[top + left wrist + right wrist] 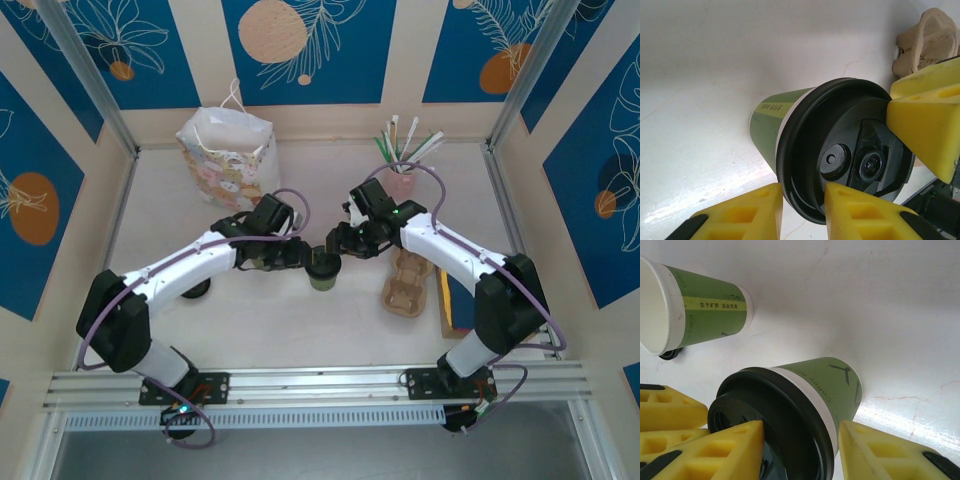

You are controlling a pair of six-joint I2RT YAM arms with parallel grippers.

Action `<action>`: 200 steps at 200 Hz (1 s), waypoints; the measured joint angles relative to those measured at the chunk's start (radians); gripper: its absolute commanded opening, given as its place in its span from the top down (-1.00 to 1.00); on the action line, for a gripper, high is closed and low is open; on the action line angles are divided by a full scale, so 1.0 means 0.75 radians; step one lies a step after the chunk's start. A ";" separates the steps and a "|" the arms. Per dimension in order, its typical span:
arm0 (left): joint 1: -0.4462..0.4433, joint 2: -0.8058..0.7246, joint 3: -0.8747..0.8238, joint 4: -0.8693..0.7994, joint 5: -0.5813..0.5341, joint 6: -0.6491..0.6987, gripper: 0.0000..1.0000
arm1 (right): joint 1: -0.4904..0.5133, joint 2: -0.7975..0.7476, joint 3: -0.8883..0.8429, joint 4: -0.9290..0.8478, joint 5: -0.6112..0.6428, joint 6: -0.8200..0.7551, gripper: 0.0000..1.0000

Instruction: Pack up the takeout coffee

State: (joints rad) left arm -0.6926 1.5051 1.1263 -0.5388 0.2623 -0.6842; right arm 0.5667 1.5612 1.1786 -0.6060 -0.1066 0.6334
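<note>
Takeout coffee (323, 270): left fingers (860, 215) pinching lid rim (790, 165); right fingers (735, 450) astride, grip unclear.

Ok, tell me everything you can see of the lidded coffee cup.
The takeout coffee is a small dark-green paper cup with a lighter green printed band and a white rim under a round black plastic lid. It stands upright on the table, lid on. The left gripper and right gripper flank its lid; firm contact is unclear.
</note>
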 measured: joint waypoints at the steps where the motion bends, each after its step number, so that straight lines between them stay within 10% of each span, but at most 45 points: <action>1: 0.000 0.000 0.000 0.000 0.000 0.001 0.46 | 0.000 0.000 0.000 0.001 0.000 0.000 0.16; 200: -0.011 0.048 0.038 -0.012 0.024 0.049 0.46 | -0.016 -0.006 -0.054 0.086 -0.038 0.002 0.24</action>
State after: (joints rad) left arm -0.7010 1.5414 1.1549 -0.5480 0.2802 -0.6476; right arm 0.5545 1.5566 1.1381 -0.5415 -0.1352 0.6350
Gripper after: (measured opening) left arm 0.266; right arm 0.380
